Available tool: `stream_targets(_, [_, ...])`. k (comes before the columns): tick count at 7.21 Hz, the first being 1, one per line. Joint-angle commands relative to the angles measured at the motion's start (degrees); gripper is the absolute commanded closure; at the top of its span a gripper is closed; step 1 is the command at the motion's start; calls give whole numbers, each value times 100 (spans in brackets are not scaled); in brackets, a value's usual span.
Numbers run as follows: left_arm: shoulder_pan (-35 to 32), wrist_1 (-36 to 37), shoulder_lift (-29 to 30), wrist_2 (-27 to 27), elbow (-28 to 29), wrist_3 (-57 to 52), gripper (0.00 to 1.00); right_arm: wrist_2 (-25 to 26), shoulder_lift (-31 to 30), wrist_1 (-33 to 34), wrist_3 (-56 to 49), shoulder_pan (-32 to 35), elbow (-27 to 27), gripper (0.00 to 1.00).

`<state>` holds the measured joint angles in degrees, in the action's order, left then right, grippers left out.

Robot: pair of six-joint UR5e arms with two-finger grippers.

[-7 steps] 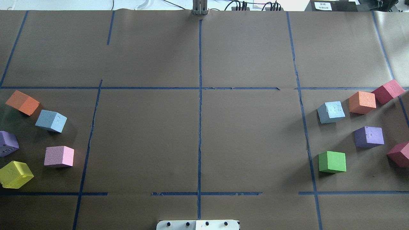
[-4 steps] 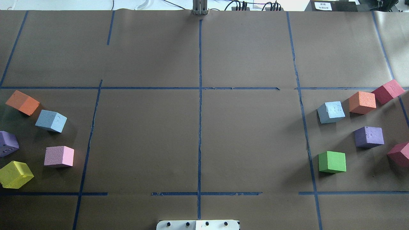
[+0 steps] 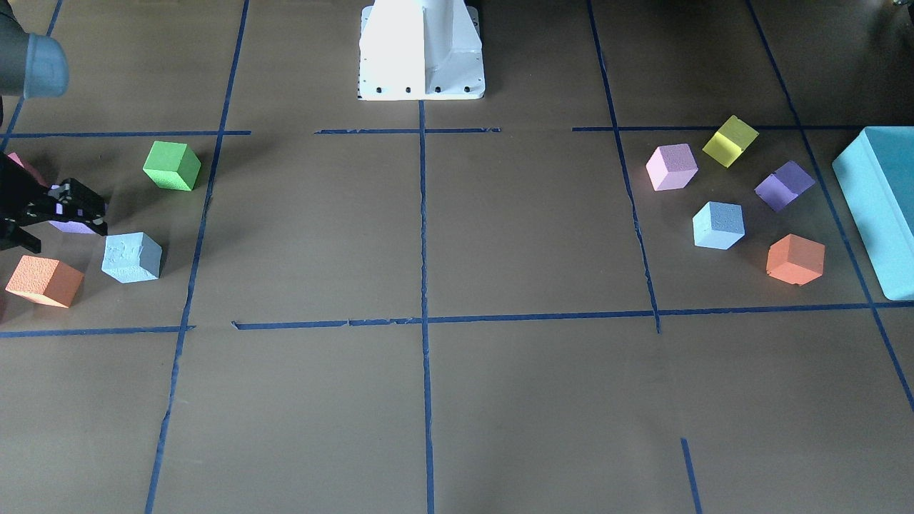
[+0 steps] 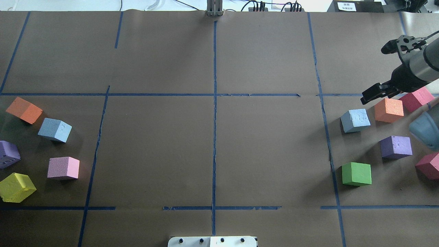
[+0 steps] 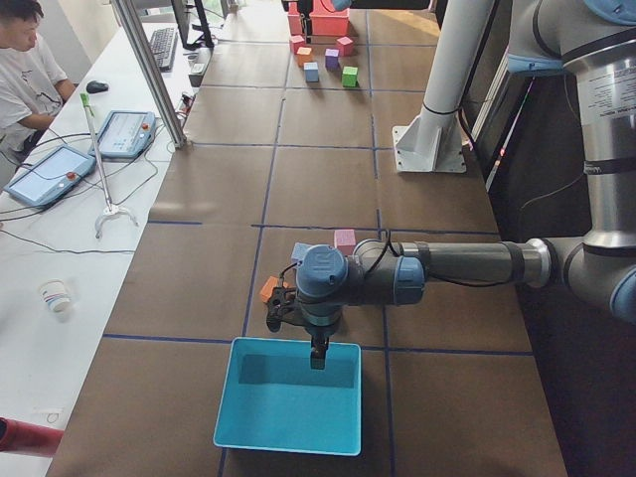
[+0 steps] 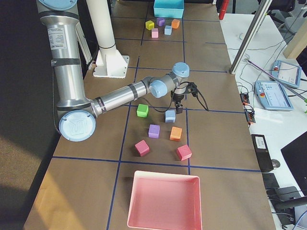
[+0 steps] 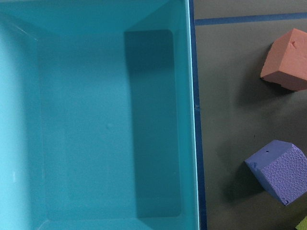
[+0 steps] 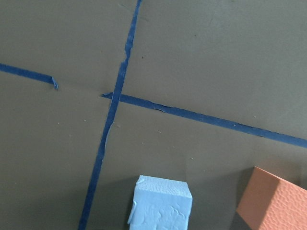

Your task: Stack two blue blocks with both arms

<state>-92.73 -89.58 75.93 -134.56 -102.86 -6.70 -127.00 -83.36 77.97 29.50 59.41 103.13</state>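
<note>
One blue block [image 4: 55, 129] lies on the left of the table, between an orange cube [image 4: 24, 109] and a pink cube [image 4: 63, 168]; it also shows in the front view [image 3: 718, 225]. The other blue block [image 4: 355, 120] lies on the right, beside an orange cube [image 4: 388, 109], and shows in the right wrist view [image 8: 160, 203]. My right gripper [image 4: 369, 96] hangs above the table just beyond this block and looks open and empty [image 3: 70, 232]. My left gripper [image 5: 318, 356] hangs over the teal box [image 5: 288, 437]; I cannot tell whether it is open.
Around the right blue block lie a purple cube [image 4: 396, 146], a green cube [image 4: 356, 174] and two red cubes [image 4: 416, 97]. On the left lie a purple cube [image 4: 8, 153] and a yellow cube [image 4: 16, 187]. A pink tray [image 6: 163, 201] stands at the table's right end.
My right arm has come into the overhead view from the right edge, where no arm showed before. The cubes have not moved.
</note>
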Motion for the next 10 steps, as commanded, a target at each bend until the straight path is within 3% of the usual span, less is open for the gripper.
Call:
stream_targets(1, [-17, 2, -8, 0, -6, -7, 0, 360, 22, -983, 591, -429, -563, 0])
stream_targets(6, [1, -24, -8, 0, -6, 2, 0, 606, -66, -994, 583, -877, -951, 0])
stream_targets(7, [-17, -24, -8, 0, -6, -7, 0, 676, -49, -994, 600, -930, -996, 11])
stream_targets(8, [1, -24, -8, 0, -6, 2, 0, 668, -49, -994, 618, -931, -970, 56])
stream_targets(9, [-17, -24, -8, -9, -6, -7, 0, 650, -14, -994, 679, -931, -874, 87])
stream_targets(10, [-17, -15, -17, -9, -6, 2, 0, 650, 39, -942, 793, -948, -708, 96])
